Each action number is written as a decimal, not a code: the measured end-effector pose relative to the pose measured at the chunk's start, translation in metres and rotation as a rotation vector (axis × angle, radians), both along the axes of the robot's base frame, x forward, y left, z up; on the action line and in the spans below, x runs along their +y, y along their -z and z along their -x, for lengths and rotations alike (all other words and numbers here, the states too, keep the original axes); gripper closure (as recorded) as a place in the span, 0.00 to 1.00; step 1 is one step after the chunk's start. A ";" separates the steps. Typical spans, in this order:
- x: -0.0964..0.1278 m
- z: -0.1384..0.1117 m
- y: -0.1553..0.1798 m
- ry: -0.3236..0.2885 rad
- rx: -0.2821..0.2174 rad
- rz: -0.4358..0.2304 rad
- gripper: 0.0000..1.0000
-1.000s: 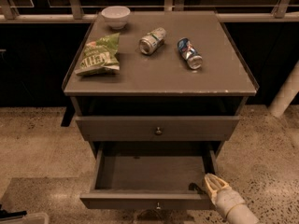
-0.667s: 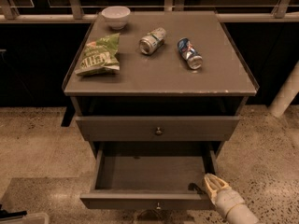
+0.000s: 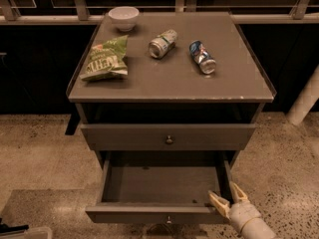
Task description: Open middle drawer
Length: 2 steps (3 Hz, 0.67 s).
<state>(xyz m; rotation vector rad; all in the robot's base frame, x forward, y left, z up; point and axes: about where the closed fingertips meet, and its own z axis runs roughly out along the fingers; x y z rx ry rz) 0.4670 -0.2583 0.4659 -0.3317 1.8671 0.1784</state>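
At the bottom right of the view, the gripper [image 3: 228, 199] sits at the front right corner of the middle drawer [image 3: 149, 213]. Its two pale fingers are spread apart and seem to straddle the drawer's right side wall. The drawer is pulled well out, and its small knob [image 3: 169, 219] is well left of the gripper. The main risk, as I judge it, is a skewed withdrawal: a finger could catch the side wall and twist the drawer, or drag it too far out. Directly above and left of the gripper, the upper drawer front [image 3: 124, 136] overhangs the back of the open tray. Farther up on the cabinet top [image 3: 239, 86] lie a white bowl [image 3: 123, 18], a green chip bag [image 3: 105, 59], a silver can [image 3: 163, 43] and a blue can [image 3: 203, 57]. All are well apart from the gripper. I see nothing in the way behind it.
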 end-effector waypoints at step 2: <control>0.000 0.000 0.000 0.000 0.000 0.000 0.00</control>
